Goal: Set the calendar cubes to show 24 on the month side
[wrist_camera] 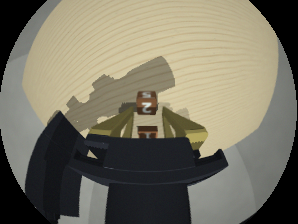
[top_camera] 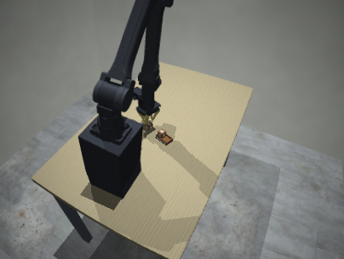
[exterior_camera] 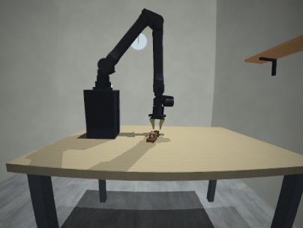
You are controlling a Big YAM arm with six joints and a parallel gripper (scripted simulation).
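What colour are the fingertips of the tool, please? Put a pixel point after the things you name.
Yellowish gold point(top_camera: 146, 118) point(exterior_camera: 152, 124) point(wrist_camera: 196, 135); the wrist view shows it best.

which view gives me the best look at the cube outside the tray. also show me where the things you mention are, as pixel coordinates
The wrist view: the loose cube's point(top_camera: 148, 126) point(exterior_camera: 157, 133) point(wrist_camera: 147, 103) digit faces show there. From the top it's tiny, below the gripper point(top_camera: 150, 119) point(exterior_camera: 157, 129) point(wrist_camera: 147, 110); the exterior mostly hides it.
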